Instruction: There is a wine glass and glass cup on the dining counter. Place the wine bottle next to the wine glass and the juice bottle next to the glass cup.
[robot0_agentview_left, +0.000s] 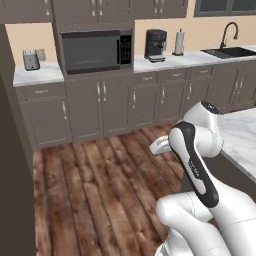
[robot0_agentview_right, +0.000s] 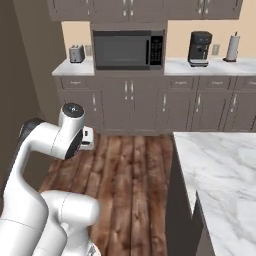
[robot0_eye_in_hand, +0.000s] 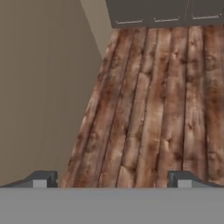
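Observation:
My gripper (robot0_eye_in_hand: 112, 180) is open, its two dark fingertips (robot0_eye_in_hand: 41, 179) set wide apart with nothing between them. It points down at the wooden floor (robot0_eye_in_hand: 153, 109), beside a tall brown panel (robot0_eye_in_hand: 39, 87). The arm is folded low, with the hand (robot0_agentview_left: 160, 145) over the floor left of the dining counter (robot0_agentview_left: 242, 132). A bare white marble corner of the dining counter (robot0_agentview_right: 225, 170) lies at the right of both base views. The wine glass, glass cup, wine bottle and juice bottle are out of view.
Grey cabinets line the back wall with a built-in microwave (robot0_agentview_left: 95, 50), a toaster (robot0_agentview_left: 31, 60), a coffee machine (robot0_agentview_left: 155, 45), a paper towel roll (robot0_agentview_left: 178, 42) and a sink (robot0_agentview_left: 235, 51). Open wooden floor (robot0_agentview_left: 100, 180) lies ahead. A dark tall panel (robot0_agentview_left: 12, 150) stands at the left.

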